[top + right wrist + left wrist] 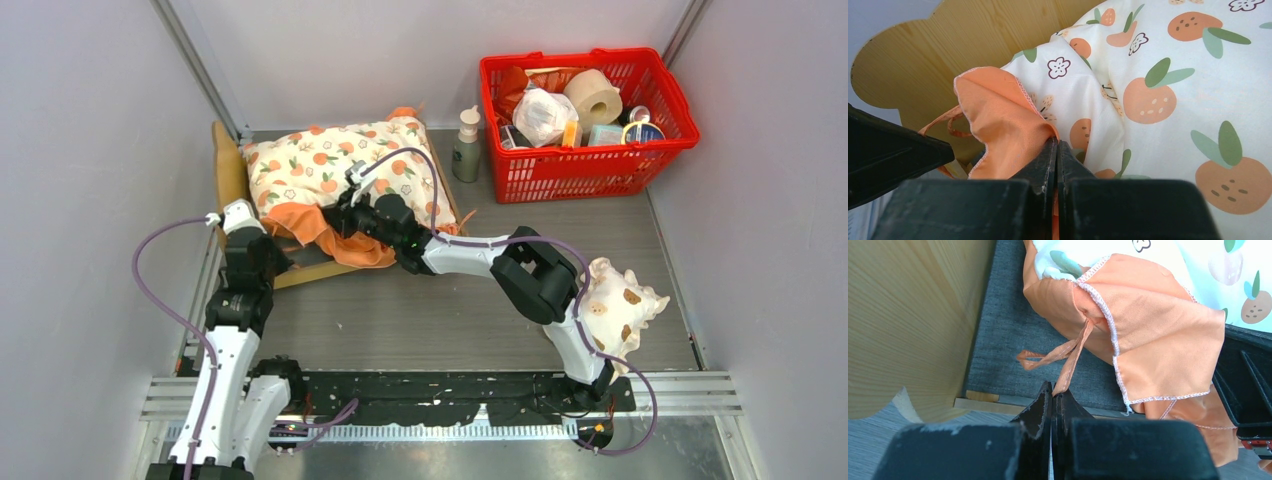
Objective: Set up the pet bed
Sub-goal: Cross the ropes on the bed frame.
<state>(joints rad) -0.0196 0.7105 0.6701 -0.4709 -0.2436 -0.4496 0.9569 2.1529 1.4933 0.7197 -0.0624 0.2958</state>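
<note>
A wooden bed [228, 165] sits at the table's [450, 310] far-left corner with a cushion [340, 165] on it. The left gripper [1053, 392] is pinched closed on the cushion's orange tie [1070, 352]. The right gripper [1057, 147] is clamped closed on its ruffle [998, 120].

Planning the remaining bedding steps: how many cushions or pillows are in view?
2. The orange-print cushion lies on the pet bed; the small spotted pillow sits on the table beside the right arm. The red basket could hide more.
</note>
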